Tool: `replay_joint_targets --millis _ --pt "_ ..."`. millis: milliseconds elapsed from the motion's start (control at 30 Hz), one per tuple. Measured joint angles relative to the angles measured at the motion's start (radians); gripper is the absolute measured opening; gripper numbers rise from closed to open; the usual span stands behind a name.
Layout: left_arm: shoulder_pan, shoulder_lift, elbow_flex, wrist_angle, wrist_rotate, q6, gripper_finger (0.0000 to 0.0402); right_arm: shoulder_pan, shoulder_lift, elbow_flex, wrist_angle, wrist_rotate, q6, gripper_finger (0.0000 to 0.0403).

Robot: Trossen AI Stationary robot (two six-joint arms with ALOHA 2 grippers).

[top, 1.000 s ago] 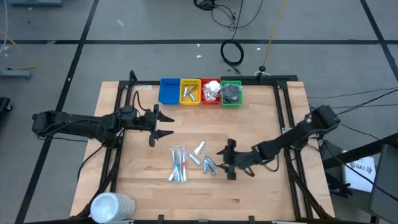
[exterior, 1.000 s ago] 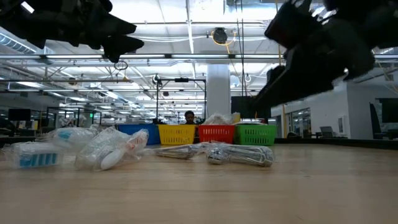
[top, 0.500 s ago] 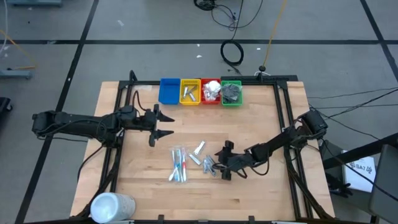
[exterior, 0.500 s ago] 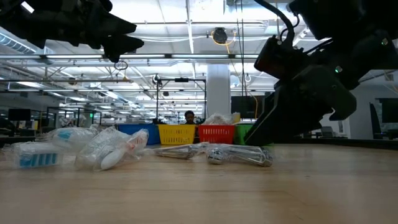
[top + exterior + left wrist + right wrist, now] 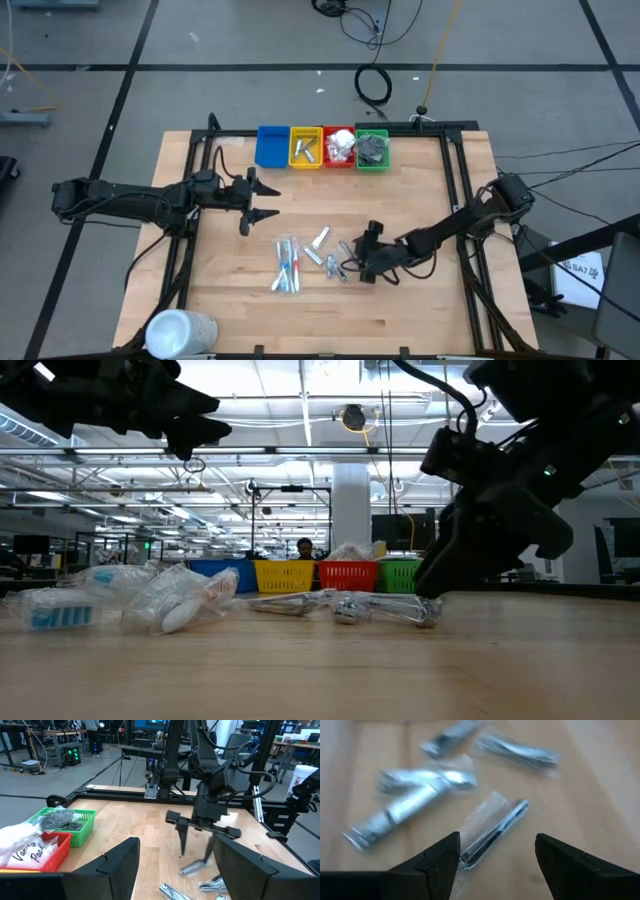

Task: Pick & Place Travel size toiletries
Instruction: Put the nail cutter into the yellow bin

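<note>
bins (image 5: 322,147) partly filling | toiletries (image 5: 305,262) lying below bins, unsorted | right gripper (image 5: 357,262) hovering over them, fingers apart | left gripper (image 5: 266,200) waiting, fingers apart

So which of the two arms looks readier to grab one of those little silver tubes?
The right one. Its right gripper is open, low over the silver tubes, with one lying between its fingers in its wrist view. The left gripper hangs open farther back, away from the pile.

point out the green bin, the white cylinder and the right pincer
green bin (image 5: 372,150), high view, its dark contents' edge
white cylinder (image 5: 180,331), high view, its side
right pincer (image 5: 356,262), high view, between its fingertips
</note>
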Motion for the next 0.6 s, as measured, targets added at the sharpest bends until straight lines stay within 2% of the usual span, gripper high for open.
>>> replay_joint_targets --millis 300,467,600 --pt "0.000 0.000 0.000 0.000 0.000 0.000 0.0251 -0.006 -0.145 -0.003 -0.185 0.007 0.018 0.0247" --pt "0.000 0.000 0.000 0.001 0.000 0.000 0.0251 -0.007 -0.159 -0.003 -0.108 -0.086 0.078 0.0247" --pt "0.000 0.000 0.000 0.002 0.000 0.000 0.0251 -0.011 -0.126 -0.002 -0.077 -0.084 0.172 0.0247"
